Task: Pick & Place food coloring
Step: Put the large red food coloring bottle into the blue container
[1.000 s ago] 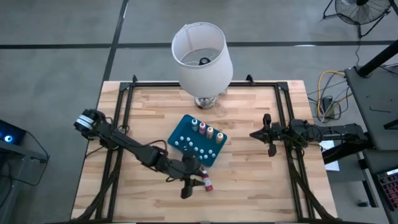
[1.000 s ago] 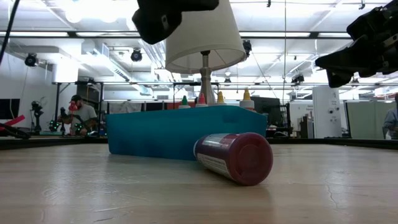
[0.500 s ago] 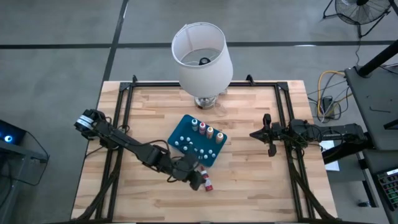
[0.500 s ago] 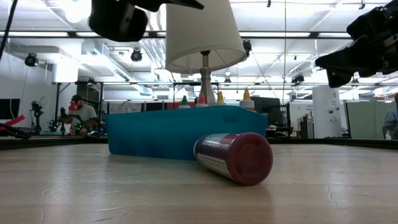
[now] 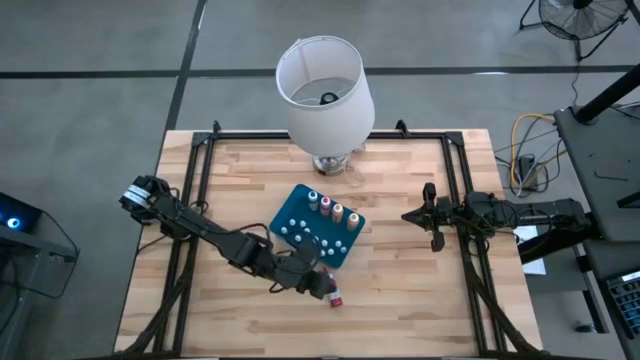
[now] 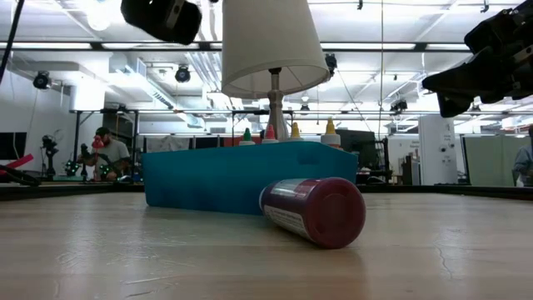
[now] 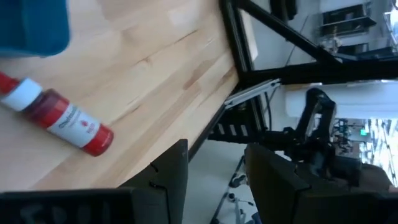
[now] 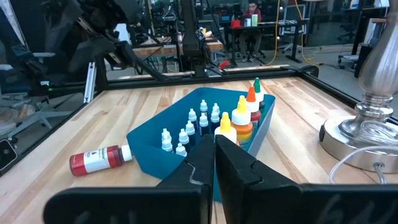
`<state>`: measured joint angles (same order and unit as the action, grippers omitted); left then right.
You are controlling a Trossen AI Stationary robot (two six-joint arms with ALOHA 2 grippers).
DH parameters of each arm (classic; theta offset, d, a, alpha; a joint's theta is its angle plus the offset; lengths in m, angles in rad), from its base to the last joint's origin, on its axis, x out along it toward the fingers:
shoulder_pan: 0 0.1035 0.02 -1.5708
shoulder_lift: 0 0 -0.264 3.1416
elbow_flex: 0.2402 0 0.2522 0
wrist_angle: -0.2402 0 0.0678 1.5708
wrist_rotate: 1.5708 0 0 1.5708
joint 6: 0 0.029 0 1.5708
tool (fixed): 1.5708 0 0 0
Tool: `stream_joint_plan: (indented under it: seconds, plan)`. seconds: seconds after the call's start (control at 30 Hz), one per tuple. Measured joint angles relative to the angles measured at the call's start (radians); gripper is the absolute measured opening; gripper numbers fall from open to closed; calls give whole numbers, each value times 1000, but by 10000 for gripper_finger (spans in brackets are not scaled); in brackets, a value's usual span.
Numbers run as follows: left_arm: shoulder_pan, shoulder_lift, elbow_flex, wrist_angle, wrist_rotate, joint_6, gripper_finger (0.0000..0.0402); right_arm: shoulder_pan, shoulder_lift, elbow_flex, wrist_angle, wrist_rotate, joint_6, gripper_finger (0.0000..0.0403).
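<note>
Red bottle [image 5: 334, 294] flat, white cap toward tray [image 5: 291, 211], left jaws open above, right jaws closed.

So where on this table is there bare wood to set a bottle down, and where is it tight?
Bare wood lies between the teal tray and the waiting right gripper, and along the near edge of the table below the tray. It is crowded at the tray's near corner, where the left gripper sits by the lying red bottle, and behind the tray at the lamp.
</note>
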<state>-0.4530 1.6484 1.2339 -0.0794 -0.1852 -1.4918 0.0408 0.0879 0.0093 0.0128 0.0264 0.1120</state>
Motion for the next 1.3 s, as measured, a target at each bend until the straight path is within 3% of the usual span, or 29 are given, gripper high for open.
stream_joint_plan:
  seconds: [0.23, 0.5, 0.8, 1.0, 1.3]
  plan:
    - [0, -11, 8, 20, 9, 28, 131, 0, 0, 0, 0, 0, 0, 8]
    - [13, -13, 117, 10, 9, 62, 131, 0, 0, 0, 0, 0, 0, 8]
    - [38, -13, 378, -253, 2, 142, 131, 0, 1, 0, 0, 0, 0, 8]
    - [39, -13, 535, -478, 3, 118, 131, 0, 1, 0, 0, 0, 0, 9]
    - [51, 30, 617, -515, 4, 54, 131, 0, 0, 0, 0, 0, 0, 9]
